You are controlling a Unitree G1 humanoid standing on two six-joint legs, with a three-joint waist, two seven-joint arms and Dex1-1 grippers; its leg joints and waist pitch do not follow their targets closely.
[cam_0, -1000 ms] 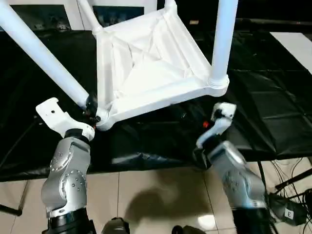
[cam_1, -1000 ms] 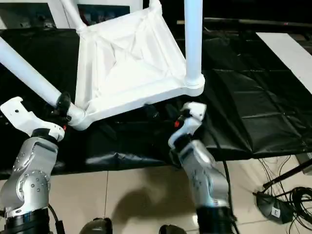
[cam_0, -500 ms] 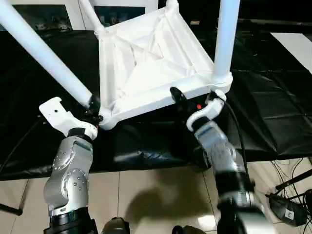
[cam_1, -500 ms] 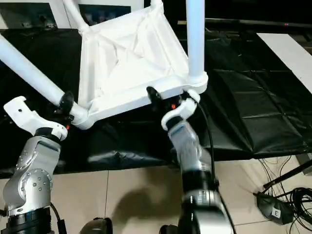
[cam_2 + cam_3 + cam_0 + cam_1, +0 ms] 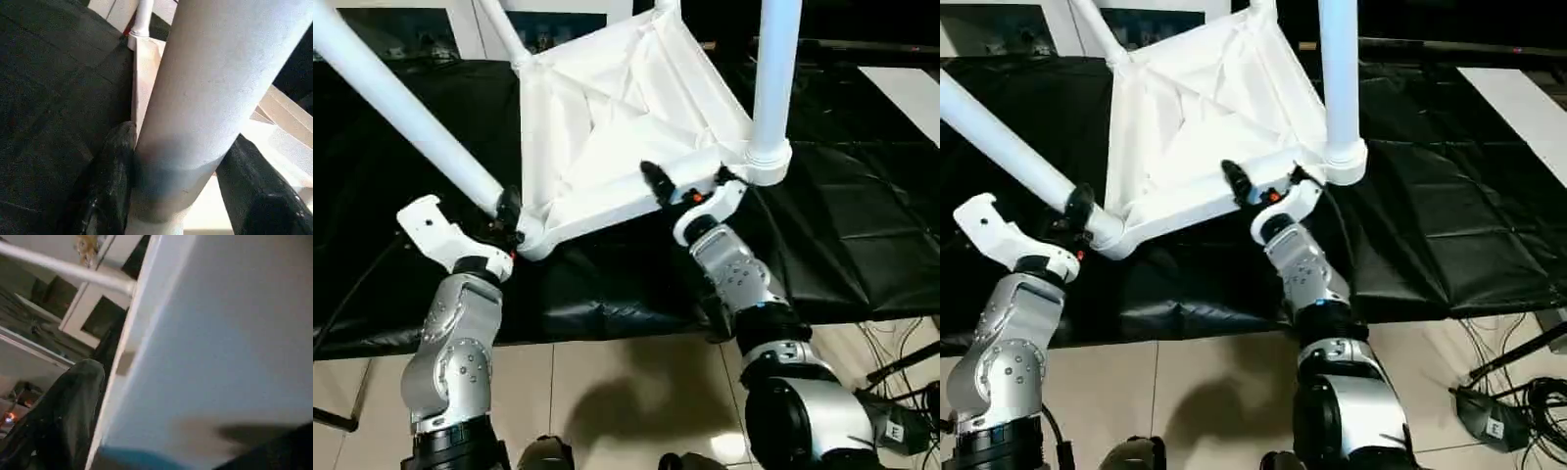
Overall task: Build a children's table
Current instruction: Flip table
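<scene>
- Left eye view: the white tabletop point(image 5: 617, 117) lies tilted, ribbed underside up, over the bench point(image 5: 862, 196) with its black sheeting. One leg point(image 5: 771, 88) rises upright from the near right corner socket; another leg point(image 5: 401, 108) slants away up to the left from the near left corner. The left gripper point(image 5: 507, 217) is clamped round the foot of that slanted leg, just as a second ago. The right gripper point(image 5: 690, 181) has moved left from near the upright leg's socket, where it was a second ago, and now has its fingers spread wide astride the tabletop's near rim, one black finger point(image 5: 654, 182) above the rim; nothing is grasped.
- Right eye view: the same scene. The right forearm point(image 5: 1304, 269) now reaches steeply up to the rim beside the upright leg's socket point(image 5: 1344, 164), where earlier it was just short of it. The tabletop has shifted slightly up and to the right in the picture.
- Left wrist view: the slanted leg point(image 5: 220, 88) sits between two black fingers point(image 5: 110, 181), both touching it.
- Right wrist view: a white surface of the tabletop point(image 5: 220, 342) stands close in front, with one black finger point(image 5: 58, 416) beside its edge and apart from it.
</scene>
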